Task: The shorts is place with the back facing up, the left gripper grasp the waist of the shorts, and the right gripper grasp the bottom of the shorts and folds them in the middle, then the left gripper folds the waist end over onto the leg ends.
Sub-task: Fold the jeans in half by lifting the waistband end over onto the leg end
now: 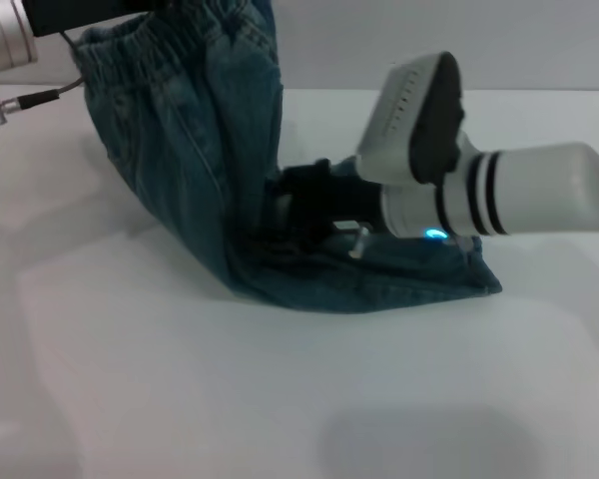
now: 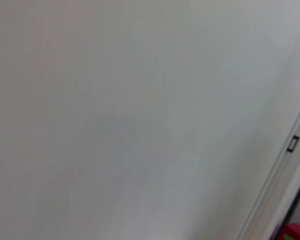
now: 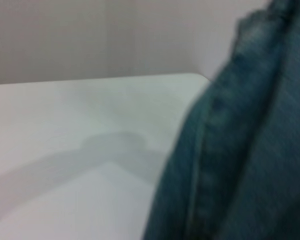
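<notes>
One pair of denim shorts point(image 1: 210, 170) is seen, waist end hoisted up off the white surface point(image 1: 280, 399) while the leg ends lie flat on it. The left gripper point(image 1: 130, 25) above the shorts looks clamped on the waistband; the right gripper point(image 1: 304, 200), down by the legs, can't be told. The denim could get dragged if the waist is swung over too quick. Two grippers counted

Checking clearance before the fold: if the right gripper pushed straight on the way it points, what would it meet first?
Probably the blue denim shorts: the right gripper points leftward into the hanging fold, already against it. Depth is unclear.
</notes>
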Controlling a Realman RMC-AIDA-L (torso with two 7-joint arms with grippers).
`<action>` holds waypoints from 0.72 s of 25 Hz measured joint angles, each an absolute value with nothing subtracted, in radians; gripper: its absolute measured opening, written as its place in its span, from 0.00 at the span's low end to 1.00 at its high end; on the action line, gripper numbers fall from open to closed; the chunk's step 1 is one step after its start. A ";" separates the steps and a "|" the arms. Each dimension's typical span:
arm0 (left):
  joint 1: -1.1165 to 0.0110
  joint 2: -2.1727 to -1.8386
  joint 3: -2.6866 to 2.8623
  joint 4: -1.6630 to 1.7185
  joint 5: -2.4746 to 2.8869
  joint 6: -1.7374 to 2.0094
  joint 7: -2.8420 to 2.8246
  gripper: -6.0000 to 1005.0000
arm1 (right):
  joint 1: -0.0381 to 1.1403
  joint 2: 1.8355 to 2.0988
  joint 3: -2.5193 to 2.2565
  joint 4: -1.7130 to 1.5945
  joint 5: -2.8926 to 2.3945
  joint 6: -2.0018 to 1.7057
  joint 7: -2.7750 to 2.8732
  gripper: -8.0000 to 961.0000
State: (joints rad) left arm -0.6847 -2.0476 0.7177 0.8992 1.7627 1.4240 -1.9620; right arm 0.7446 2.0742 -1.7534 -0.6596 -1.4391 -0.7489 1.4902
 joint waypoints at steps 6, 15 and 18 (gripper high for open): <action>-0.678 -2.048 0.718 0.898 1.778 1.418 -1.960 0.05 | 0.649 2.068 -1.680 -0.660 -1.443 -0.735 1.517 0.67; -0.686 -2.054 0.825 0.884 1.776 1.393 -1.956 0.05 | 0.543 2.068 -1.465 -0.699 -1.444 -0.699 1.505 0.67; -0.689 -2.055 0.831 0.884 1.775 1.389 -1.958 0.05 | 0.525 2.069 -1.376 -0.699 -1.442 -0.663 1.483 0.67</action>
